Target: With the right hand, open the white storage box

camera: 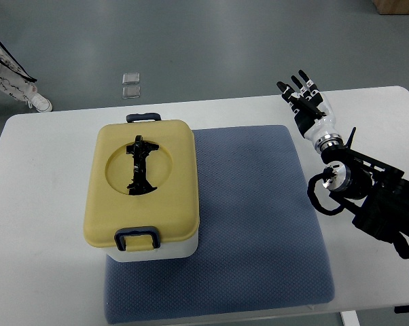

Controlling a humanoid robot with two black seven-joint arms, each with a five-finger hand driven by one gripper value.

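A white storage box [150,250] with a yellow lid [170,187] stands on the left part of a blue-grey mat [259,217]. The lid lies closed, with a black folding handle [140,165] in its round recess and dark blue latches at the near side [137,238] and the far side [143,117]. My right hand [303,95] is at the far right of the table, well apart from the box, its fingers spread and holding nothing. Its arm [367,190] comes in from the right edge. The left arm is out of view.
The white table [41,231] carries the mat and box. A person's shoe [40,103] and patterned trouser leg [7,68] show at the far left on the floor. Two small clear squares [130,84] lie on the floor beyond the table.
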